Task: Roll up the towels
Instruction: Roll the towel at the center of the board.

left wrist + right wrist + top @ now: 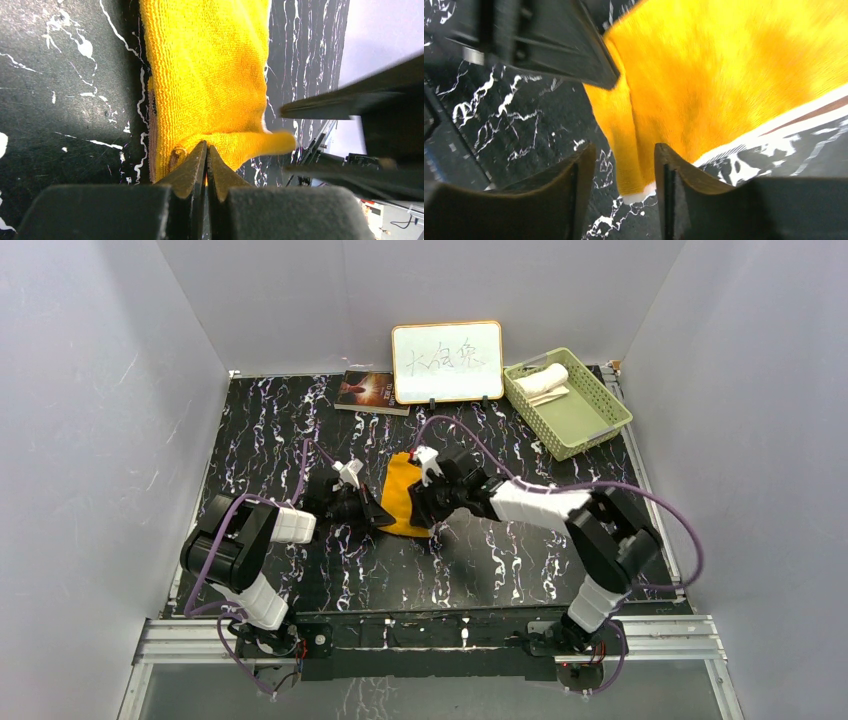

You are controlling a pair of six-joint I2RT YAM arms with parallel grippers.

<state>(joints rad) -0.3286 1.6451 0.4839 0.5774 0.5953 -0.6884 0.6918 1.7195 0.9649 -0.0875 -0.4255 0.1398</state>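
Observation:
The orange-yellow towel (402,490) lies partly folded in the middle of the black marbled table. My left gripper (206,147) is shut on a bunched fold at the near edge of this towel (210,75). My right gripper (622,150) is open. A hanging corner of the towel (724,75) sits loose between its fingers, with table showing beside it. In the top view the left gripper (385,517) and the right gripper (425,508) meet at the towel's near end. The cream-white towel (543,380) lies rolled in the basket.
A green plastic basket (590,425) stands at the back right. A white-faced board with an orange frame (447,361) leans at the back, a dark book (371,391) to its left. Grey walls enclose the table on three sides.

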